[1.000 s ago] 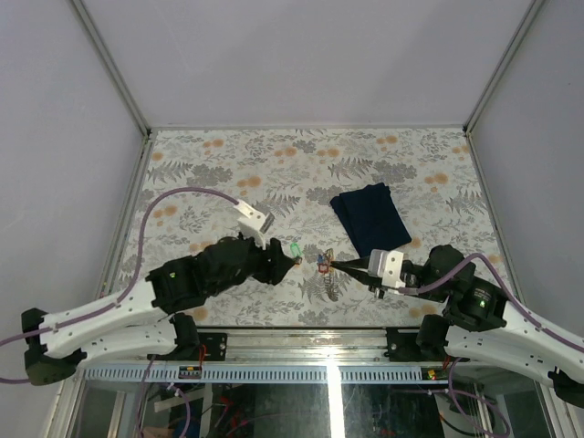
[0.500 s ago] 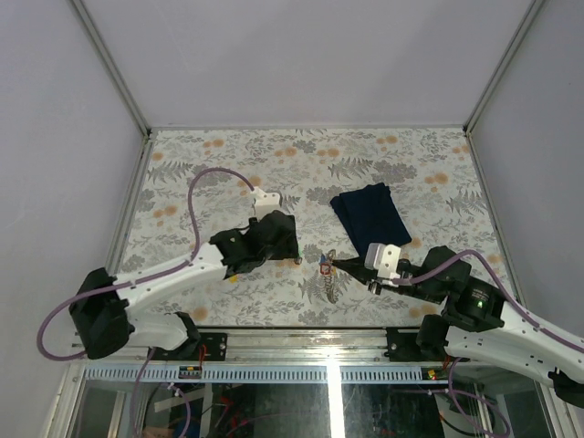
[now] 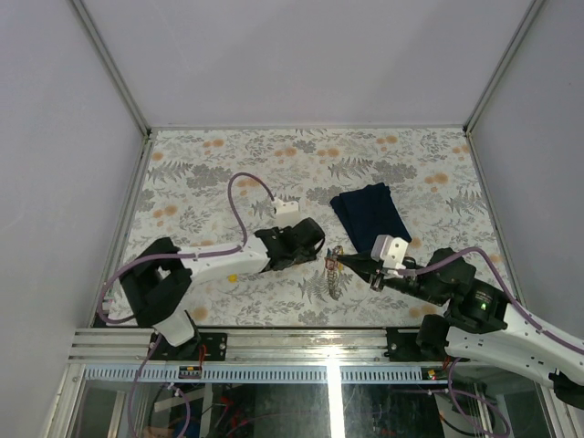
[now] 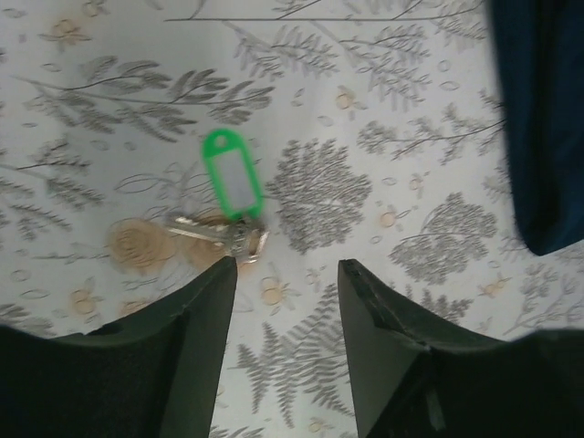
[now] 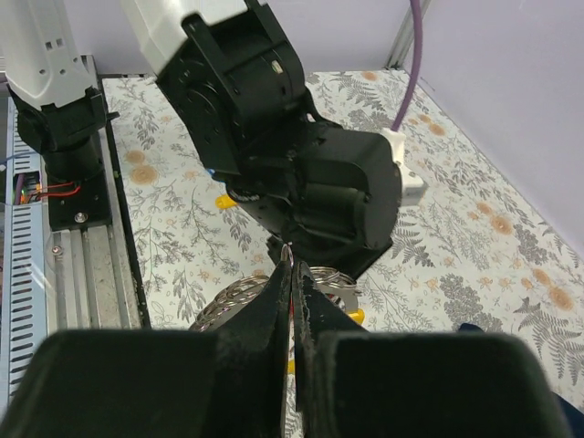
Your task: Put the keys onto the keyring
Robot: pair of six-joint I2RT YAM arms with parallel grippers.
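Cloth: navy, folded, flat on the surface just beyond the R gripper; clear of both grippers.
L arm: stretched low across the front toward centre, purple cable looping over it.
In the way: from the R wrist cam the L arm's black wrist sits right behind the keyring and blocks the surface past it. From the top cam the L gripper covers the green key.
Surface: grey fern print w/ orange flowers.
Room: plain pale walls on three sides, metal rail along the near edge.
L gripper: released, jaws apart, nothing between them; pointing down over the surface.
Green key: lying flat, tag pointing away, silver blade crosswise just ahead of the gripper's left finger; whether they touch, can't tell.
Yellow tag: on the surface beside the L arm; key part too small to make out.
R gripper: clenched tight, thin wire of the keyring pinched at the tips.
Keyring: held at centre front, between the two grippers, coiled rim hanging below the R gripper tips.
Ring tag: yellow bit showing at the keyring's rim, right of the R fingers.
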